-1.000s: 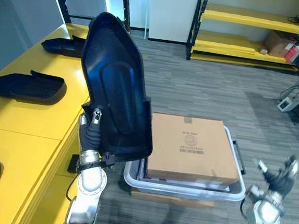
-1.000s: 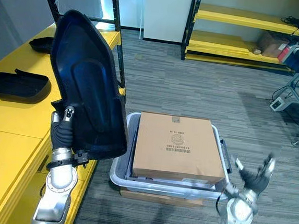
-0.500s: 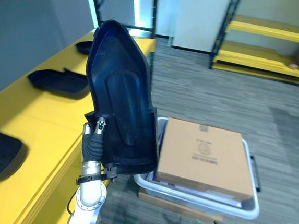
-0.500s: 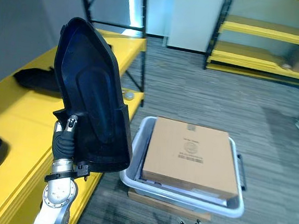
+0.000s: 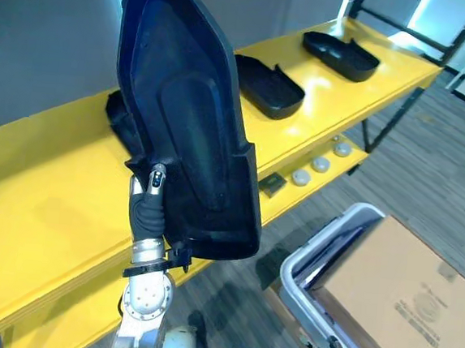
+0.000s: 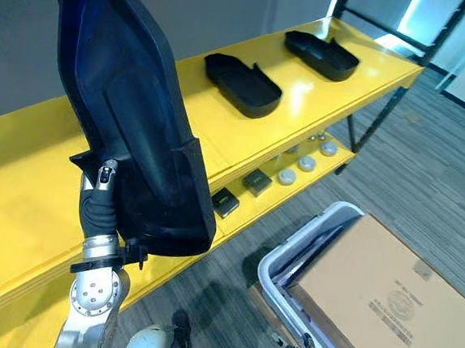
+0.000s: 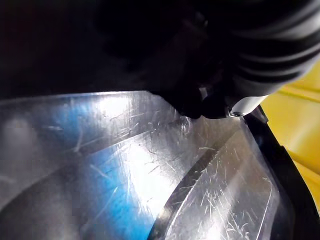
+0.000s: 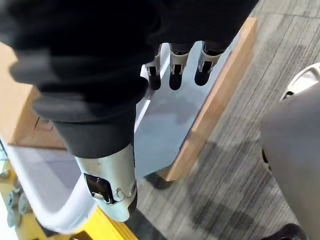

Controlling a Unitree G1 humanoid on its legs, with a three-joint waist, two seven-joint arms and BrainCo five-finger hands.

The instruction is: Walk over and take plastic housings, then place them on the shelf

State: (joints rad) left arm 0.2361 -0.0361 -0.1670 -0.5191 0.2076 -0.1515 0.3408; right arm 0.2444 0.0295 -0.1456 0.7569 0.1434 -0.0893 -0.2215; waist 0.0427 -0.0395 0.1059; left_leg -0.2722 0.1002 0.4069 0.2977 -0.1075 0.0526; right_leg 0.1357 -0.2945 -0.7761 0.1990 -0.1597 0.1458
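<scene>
As left hand (image 5: 146,209) grips upright housing (image 5: 184,121), yellow shelf (image 5: 43,198) alongside, grey carpet (image 5: 452,173)

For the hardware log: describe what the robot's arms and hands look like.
The left arm is silver-grey metal with a round wrist joint and a dark clamp ring. The left hand wears a black ribbed cover, a silver dark-tipped finger showing beside it. The right hand has the same black ribbed cover and a row of silver fingers with dark tips.

The housing (image 5: 190,121) is dark glossy plastic, finely scratched. The shelf (image 5: 44,190) looks smooth yellow; the box (image 5: 405,291) is matt cardboard.
</scene>
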